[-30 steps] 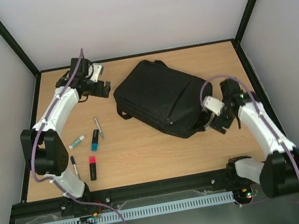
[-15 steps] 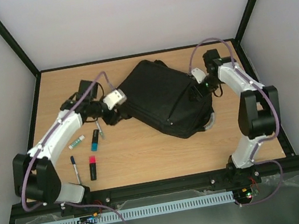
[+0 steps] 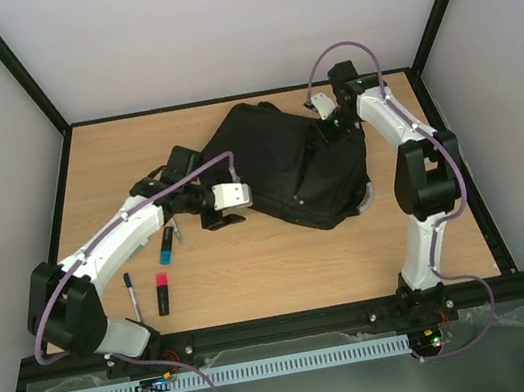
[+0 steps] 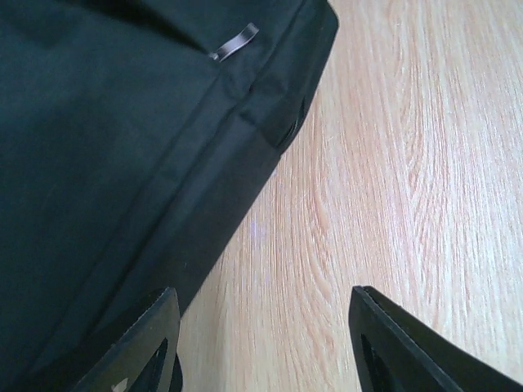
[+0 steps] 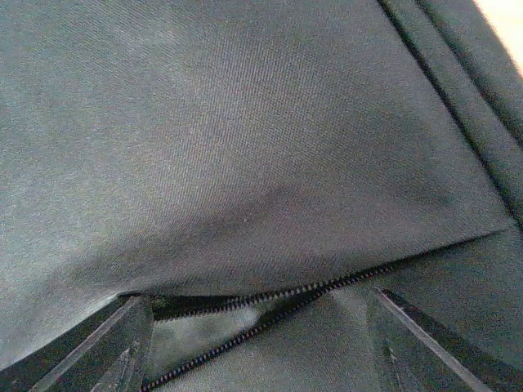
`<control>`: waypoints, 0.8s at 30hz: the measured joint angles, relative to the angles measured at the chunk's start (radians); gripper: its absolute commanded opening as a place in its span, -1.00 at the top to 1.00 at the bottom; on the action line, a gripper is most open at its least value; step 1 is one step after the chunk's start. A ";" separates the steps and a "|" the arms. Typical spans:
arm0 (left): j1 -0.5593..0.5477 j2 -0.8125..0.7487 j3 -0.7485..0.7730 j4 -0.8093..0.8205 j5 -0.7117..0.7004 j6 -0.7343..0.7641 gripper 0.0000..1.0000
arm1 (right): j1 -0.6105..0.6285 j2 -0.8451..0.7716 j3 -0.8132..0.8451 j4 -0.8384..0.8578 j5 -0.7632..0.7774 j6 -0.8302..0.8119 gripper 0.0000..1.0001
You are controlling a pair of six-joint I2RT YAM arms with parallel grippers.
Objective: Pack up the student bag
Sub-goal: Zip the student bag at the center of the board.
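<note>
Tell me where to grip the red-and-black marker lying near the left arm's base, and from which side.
Grip the red-and-black marker across its middle, coming down from above. It lies flat on the table, long axis running near to far, so close on its left and right flanks; bare wood either side leaves room.

No legible text, label, brand, number or sign appears in any view. The student bag (image 3: 281,162) shows plain black fabric, and the small grey tab (image 4: 234,42) sewn to it bears no readable marking. The red marker (image 3: 163,295) and the blue marker (image 3: 166,245) lying on the surface (image 3: 284,263) are too small for any print on them to be made out.
</note>
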 measured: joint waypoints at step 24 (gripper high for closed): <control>-0.141 0.290 0.133 0.037 -0.022 0.312 -0.18 | 0.010 -0.761 -0.755 -0.094 -0.096 -0.302 -0.21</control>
